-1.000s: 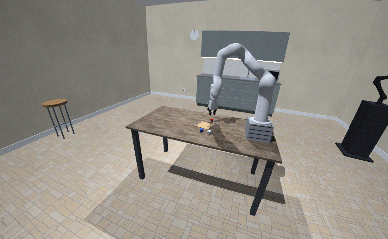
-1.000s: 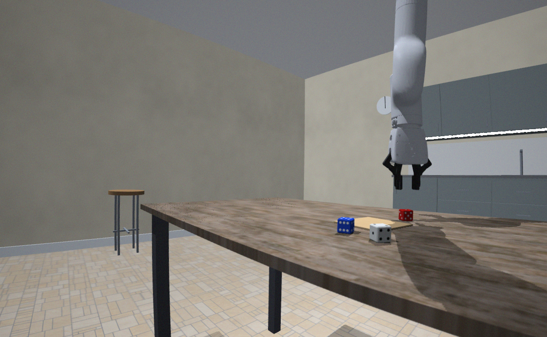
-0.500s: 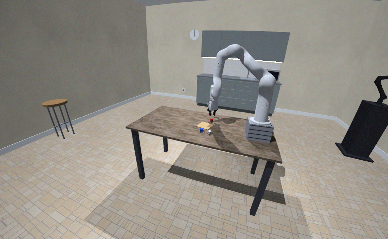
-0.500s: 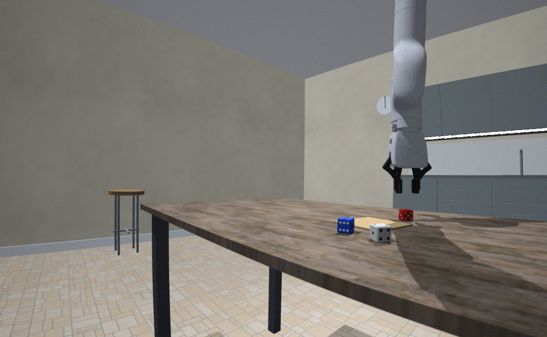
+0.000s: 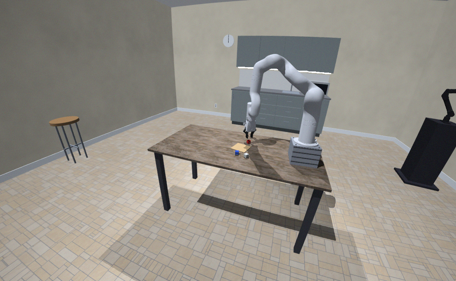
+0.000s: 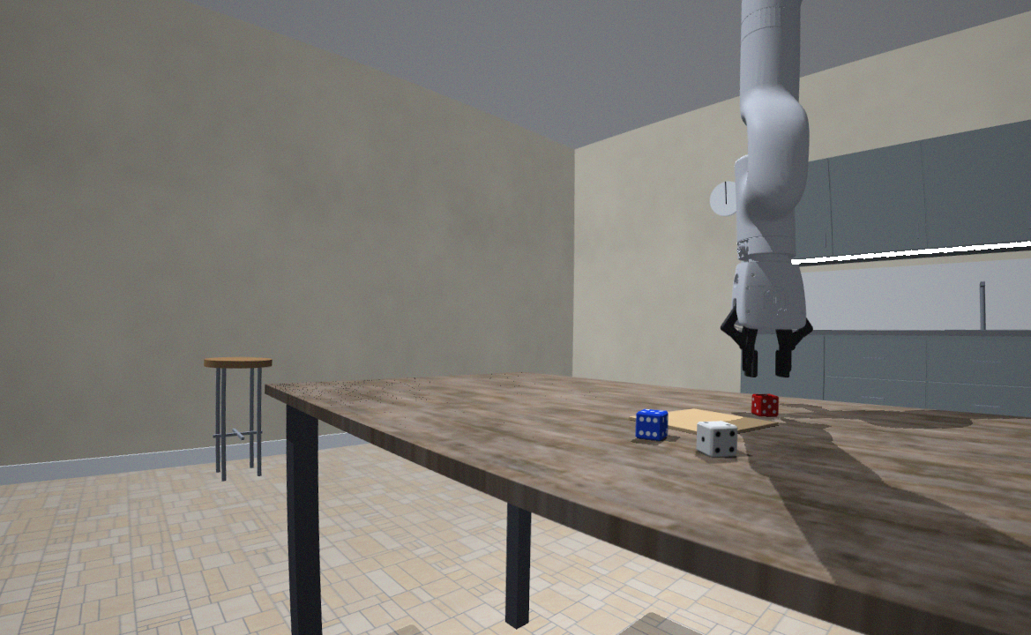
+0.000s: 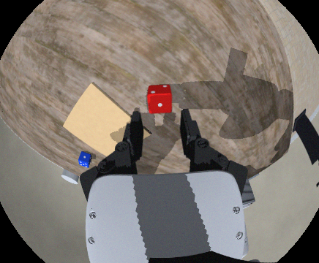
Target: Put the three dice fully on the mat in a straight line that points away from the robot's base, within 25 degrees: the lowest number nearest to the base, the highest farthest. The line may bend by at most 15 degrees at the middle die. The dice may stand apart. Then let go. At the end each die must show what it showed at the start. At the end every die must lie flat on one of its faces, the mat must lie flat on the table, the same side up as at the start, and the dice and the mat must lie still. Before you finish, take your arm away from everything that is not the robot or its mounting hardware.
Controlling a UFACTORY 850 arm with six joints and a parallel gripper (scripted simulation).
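My gripper (image 5: 249, 135) (image 6: 766, 364) (image 7: 161, 120) is open and empty, pointing down above the red die. The red die (image 5: 248, 141) (image 6: 764, 405) (image 7: 159, 99) lies on the table beside the mat; its larger face in the wrist view bears one pip. The tan mat (image 5: 238, 146) (image 6: 700, 416) (image 7: 94, 120) lies flat with no die on it. The blue die (image 5: 236, 152) (image 6: 650, 424) (image 7: 85, 159) lies off the mat, six pips on its front side in the exterior view. The white die (image 5: 246, 155) (image 6: 716, 438) lies near it, off the mat, unseen in the wrist view.
The robot's base stands on a grey ribbed block (image 5: 304, 153) at the right end of the wooden table (image 5: 194, 139) (image 6: 463, 418). The arm's shadow falls across the table and one corner of the mat. A stool (image 5: 64, 121) (image 6: 237, 362) stands beyond the table's left end.
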